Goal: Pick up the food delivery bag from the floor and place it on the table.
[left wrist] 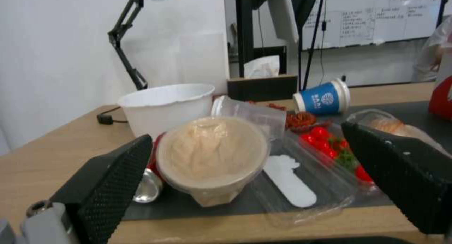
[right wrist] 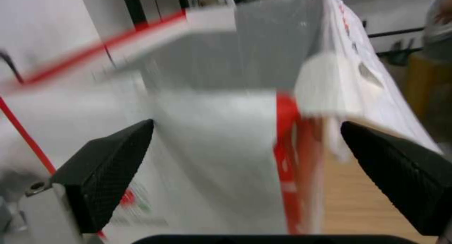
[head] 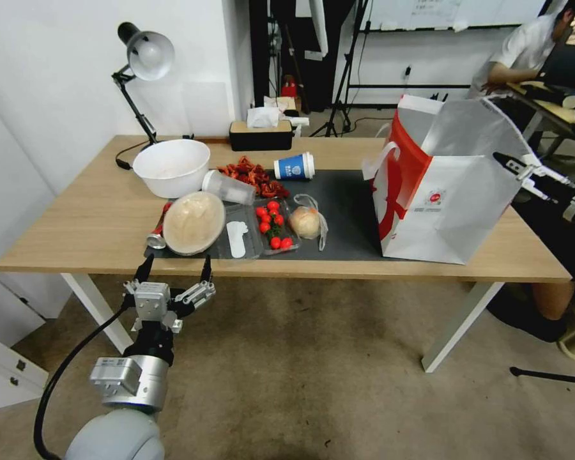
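Bag (head: 450,204) upright on right end of table (head: 102,217), base partly on mat (head: 345,211), off floor (head: 313,370). Right gripper (head: 524,169) just beside bag's right top edge, jaws wide, gripping nothing; bag mouth lies straight ahead between pads (right wrist: 106,173). Left gripper (head: 172,271) parked below front table edge, jaws wide, empty, well apart from bag. Right arm nearer. Placement looks done.
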